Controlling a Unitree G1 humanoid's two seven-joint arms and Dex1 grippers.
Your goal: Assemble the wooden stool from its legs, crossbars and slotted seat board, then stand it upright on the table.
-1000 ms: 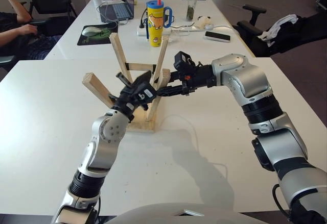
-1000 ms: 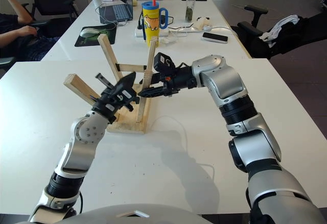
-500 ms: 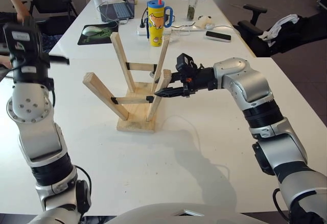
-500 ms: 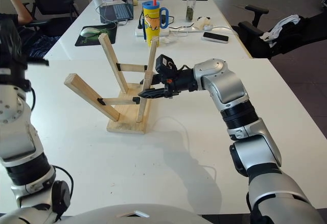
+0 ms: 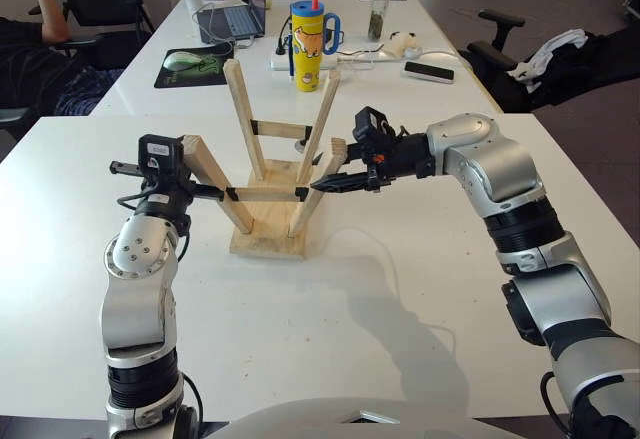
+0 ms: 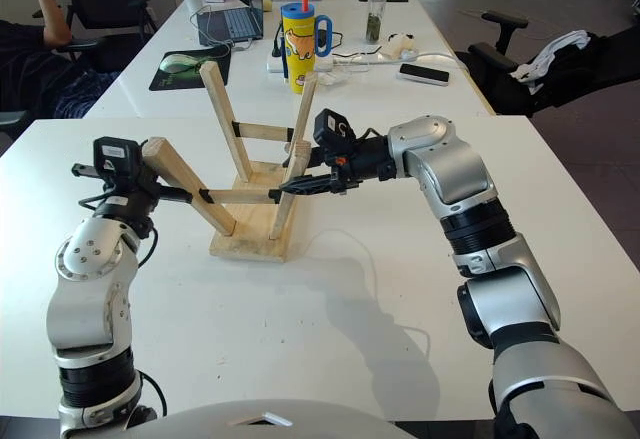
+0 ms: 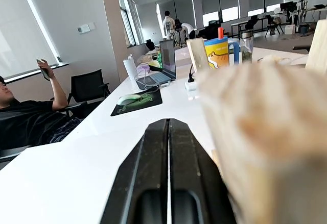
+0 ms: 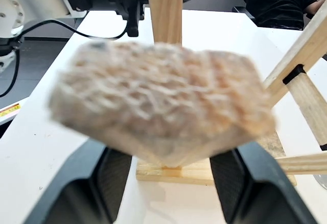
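The wooden stool lies upside down on the white table, its seat board (image 5: 268, 240) flat and its legs pointing up. Two crossbars (image 5: 268, 194) join the legs. My right gripper (image 5: 318, 185) comes in from the right and is shut on the near right leg (image 5: 322, 164); the right wrist view has that leg's end (image 8: 163, 101) between the fingers (image 8: 102, 183). My left gripper (image 5: 212, 191) is shut with nothing in it. It sits level against the slanted left leg (image 5: 205, 169), which appears in the left wrist view as a blurred leg (image 7: 265, 132) beside the gripper (image 7: 168, 124).
A second table behind holds a yellow cup (image 5: 311, 44), a laptop (image 5: 228, 19), a mouse on a green pad (image 5: 183, 60), a bottle (image 5: 378, 7) and a phone (image 5: 427, 71). Bare white tabletop (image 5: 380, 309) stretches in front of the stool.
My left arm left the stool's middle, swung up and out to the far left, then came back down beside the slanted left leg. The right gripper kept its hold on the leg.
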